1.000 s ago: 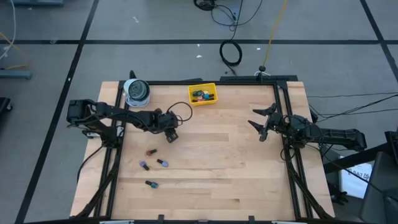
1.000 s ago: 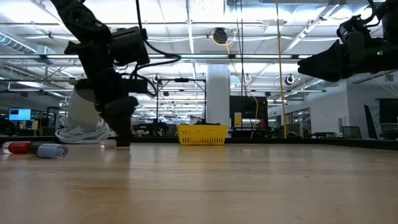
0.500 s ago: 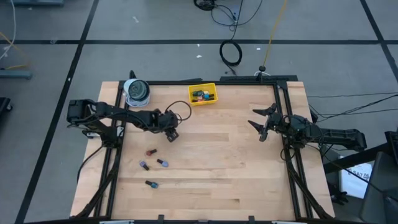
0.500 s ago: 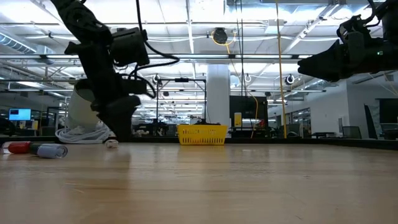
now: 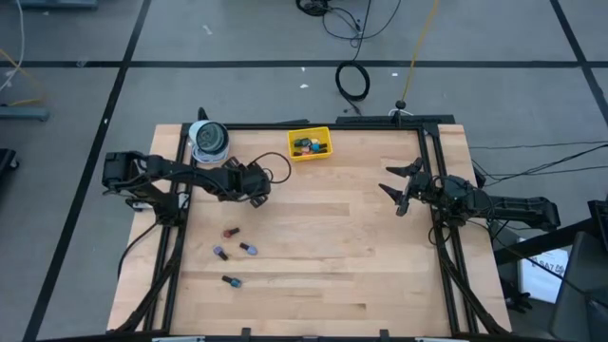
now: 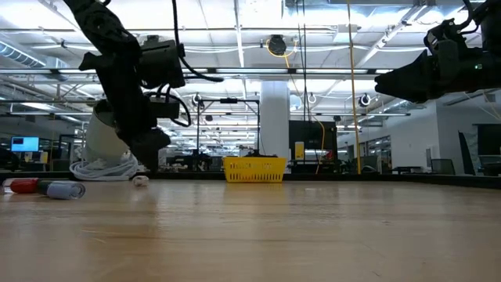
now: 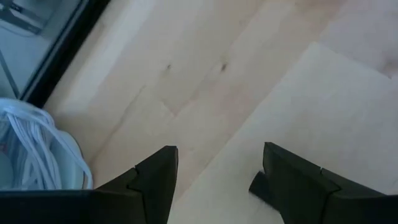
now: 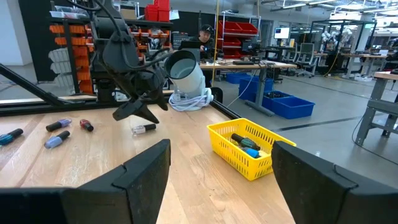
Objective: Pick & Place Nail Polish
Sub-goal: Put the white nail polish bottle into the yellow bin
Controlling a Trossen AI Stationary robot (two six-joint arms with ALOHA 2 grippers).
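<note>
Grey floor point(image 5: 237, 95) w/ black tape lines; red shelving point(image 8: 245, 28), blue bins point(image 8: 283, 102) behind.

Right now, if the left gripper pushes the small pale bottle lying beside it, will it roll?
Probably: the pale bottle lies on its side on the smooth wooden table, so a sideways nudge should roll it. It looks tiny next to the open left gripper, so likely light and easily knocked away.

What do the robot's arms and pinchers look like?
Both arms are dark, almost black, built of jointed segments. The left gripper has two flat, wedge-shaped black fingers, and a thin black cable loops beside its wrist. The right gripper has the same blocky black fingers.
</note>
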